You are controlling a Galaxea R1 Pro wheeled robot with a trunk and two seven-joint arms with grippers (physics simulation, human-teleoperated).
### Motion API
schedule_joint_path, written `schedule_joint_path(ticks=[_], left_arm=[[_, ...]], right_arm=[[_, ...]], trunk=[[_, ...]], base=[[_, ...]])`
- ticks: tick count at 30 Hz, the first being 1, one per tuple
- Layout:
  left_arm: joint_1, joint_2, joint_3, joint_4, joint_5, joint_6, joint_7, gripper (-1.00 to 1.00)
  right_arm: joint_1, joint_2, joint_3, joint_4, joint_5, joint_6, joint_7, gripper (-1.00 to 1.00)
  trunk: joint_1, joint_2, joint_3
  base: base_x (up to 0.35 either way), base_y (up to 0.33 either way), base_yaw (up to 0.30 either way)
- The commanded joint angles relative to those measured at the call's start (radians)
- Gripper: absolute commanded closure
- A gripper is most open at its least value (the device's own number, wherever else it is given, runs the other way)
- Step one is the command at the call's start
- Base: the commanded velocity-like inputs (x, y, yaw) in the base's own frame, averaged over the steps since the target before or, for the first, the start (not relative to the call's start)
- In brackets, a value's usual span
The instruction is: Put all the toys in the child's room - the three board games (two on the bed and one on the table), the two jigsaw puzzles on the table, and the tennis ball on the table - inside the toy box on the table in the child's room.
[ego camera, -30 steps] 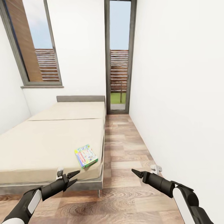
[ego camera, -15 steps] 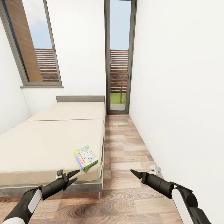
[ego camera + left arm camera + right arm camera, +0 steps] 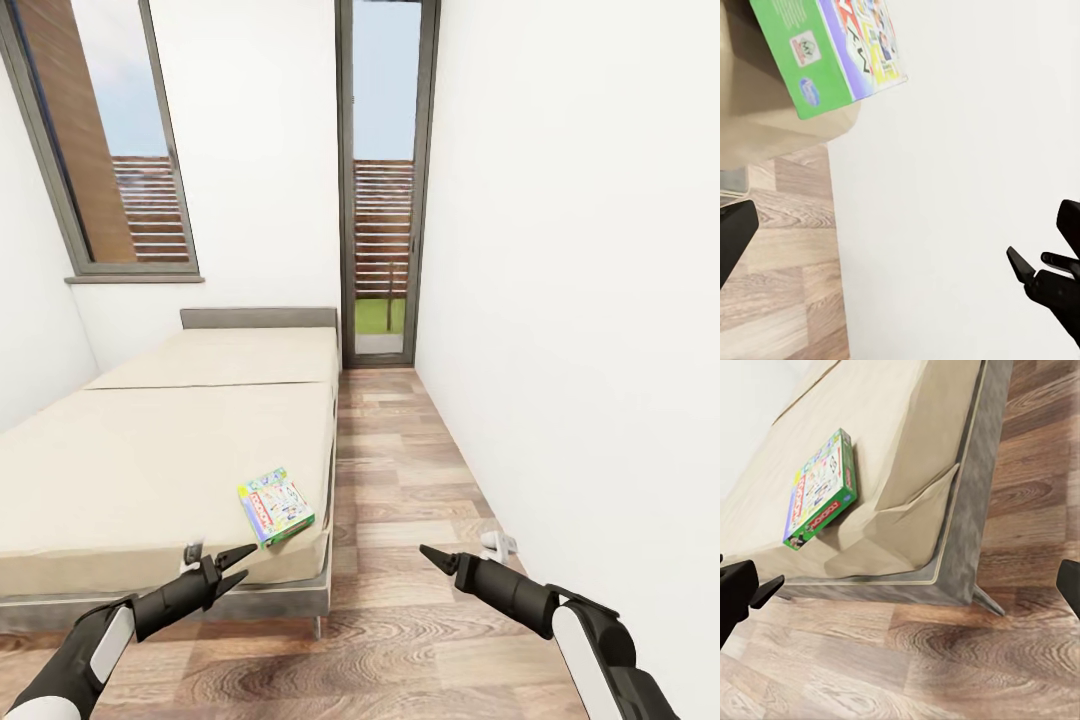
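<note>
The board game lies flat at the near corner of the bed, by its floor-side edge. My left pincer hangs just short of that corner, fingers apart and empty; my right pincer is over the floor, state unclear. I should reach across the narrow box edge. Its lettering reads MONOPOLY, on a red title strip.
</note>
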Motion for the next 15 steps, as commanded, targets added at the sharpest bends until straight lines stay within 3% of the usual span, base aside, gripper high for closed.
schedule_joint_path(ticks=[1, 15], left_arm=[[-0.001, 0.0, 0.001, 0.0, 0.003, 0.007, -0.001, -1.0], [-0.001, 0.0, 0.001, 0.0, 0.003, 0.007, 0.0, -1.0]], right_arm=[[-0.001, 0.0, -0.002, 0.0, -0.002, 0.006, 0.003, -1.0], [-0.001, -0.001, 0.004, 0.003, -0.001, 0.009, 0.002, -1.0]], trunk=[[0.0, 0.0, -0.001], [0.0, 0.0, -0.001]], base=[[0.0, 0.0, 0.0], [0.072, 0.045, 0.0]])
